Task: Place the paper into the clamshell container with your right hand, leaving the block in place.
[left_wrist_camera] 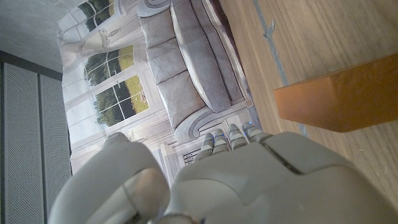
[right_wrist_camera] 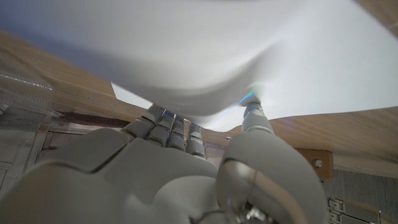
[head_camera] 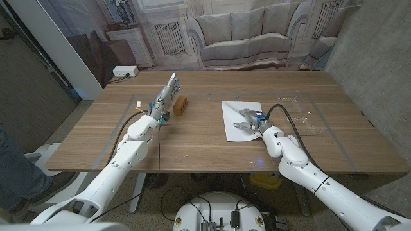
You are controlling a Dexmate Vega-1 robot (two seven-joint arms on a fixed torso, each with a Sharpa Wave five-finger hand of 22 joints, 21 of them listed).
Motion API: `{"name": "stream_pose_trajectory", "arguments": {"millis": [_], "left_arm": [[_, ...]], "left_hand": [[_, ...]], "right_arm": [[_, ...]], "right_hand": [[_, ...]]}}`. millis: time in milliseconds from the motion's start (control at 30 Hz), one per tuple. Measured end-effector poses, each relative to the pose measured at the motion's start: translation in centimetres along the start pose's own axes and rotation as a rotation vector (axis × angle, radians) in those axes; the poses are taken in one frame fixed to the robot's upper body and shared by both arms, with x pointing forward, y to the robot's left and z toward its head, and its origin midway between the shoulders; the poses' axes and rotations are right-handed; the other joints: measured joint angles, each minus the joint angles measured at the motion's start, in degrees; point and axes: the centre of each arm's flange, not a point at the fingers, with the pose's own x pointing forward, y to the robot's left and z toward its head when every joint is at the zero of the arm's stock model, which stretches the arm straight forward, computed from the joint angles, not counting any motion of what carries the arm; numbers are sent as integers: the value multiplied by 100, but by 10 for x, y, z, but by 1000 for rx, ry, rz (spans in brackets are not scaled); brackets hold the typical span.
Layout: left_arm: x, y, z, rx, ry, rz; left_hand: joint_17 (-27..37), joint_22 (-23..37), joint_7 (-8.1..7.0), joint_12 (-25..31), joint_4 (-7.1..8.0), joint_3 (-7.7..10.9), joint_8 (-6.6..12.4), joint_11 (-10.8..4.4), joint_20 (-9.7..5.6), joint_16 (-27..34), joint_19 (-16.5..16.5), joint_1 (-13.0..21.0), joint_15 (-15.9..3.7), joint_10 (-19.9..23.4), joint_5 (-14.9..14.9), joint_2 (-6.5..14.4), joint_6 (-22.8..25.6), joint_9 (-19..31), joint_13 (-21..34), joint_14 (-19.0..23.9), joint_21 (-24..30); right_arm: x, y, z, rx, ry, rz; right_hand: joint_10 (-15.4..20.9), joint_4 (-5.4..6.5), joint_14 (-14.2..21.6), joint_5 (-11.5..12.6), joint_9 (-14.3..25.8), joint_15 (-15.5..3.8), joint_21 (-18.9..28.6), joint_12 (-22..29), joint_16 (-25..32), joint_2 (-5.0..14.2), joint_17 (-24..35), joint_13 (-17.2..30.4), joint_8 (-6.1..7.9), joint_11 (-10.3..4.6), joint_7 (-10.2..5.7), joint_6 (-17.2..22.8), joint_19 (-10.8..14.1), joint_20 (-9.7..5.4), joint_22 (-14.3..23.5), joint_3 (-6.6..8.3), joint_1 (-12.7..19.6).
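Head view is showing my left hand (head_camera: pixel 168 92) stretching straight along the grained wooden table (head_camera: pixel 192 138), fingers extended together and gripping nothing, just beside the small rectangular orange-brown wooden block (head_camera: pixel 181 104). Further right, the thin white paper sheet (head_camera: pixel 237 115) is lying on the wood, and my right hand (head_camera: pixel 247 125) is resting on its right half. In the right wrist view the sheet (right_wrist_camera: pixel 261 56) is bulging over my fingertips (right_wrist_camera: pixel 163 118), thumb against it; I cannot tell whether I am grasping it. Rightmost, the clear plastic clamshell container (head_camera: pixel 302 110) is sitting open.
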Motion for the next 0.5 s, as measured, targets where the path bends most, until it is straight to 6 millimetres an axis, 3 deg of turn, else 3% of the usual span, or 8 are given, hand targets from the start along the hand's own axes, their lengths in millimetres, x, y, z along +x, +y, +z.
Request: {"name": "stream_pose_trajectory", "arguments": {"millis": [233,500], "left_arm": [[-2,-1,-1,-1,1,1],[-4,-2,-1,-3,-2,4]], "left_hand": [[0,0,0,0,24,-23,0,0,0,0,0,0,0,0,0,0,0,0,0,0,0],[0,0,0,0,24,-23,0,0,22,0,-22,0,0,0,0,0,0,0,0,0,0]], "right_arm": [[0,0,0,2,-2,-7],[0,0,1,6,-12,-25]], "right_hand": [[442,-44,480,-89,26,-161,86,126,80,91,9,0,75,-115,-28,348,401,-93,-4,162,376],[947,-11,1031,-139,26,-184,185,245,147,146,35,0,132,-260,-125,713,593,-168,9,267,626]]}}
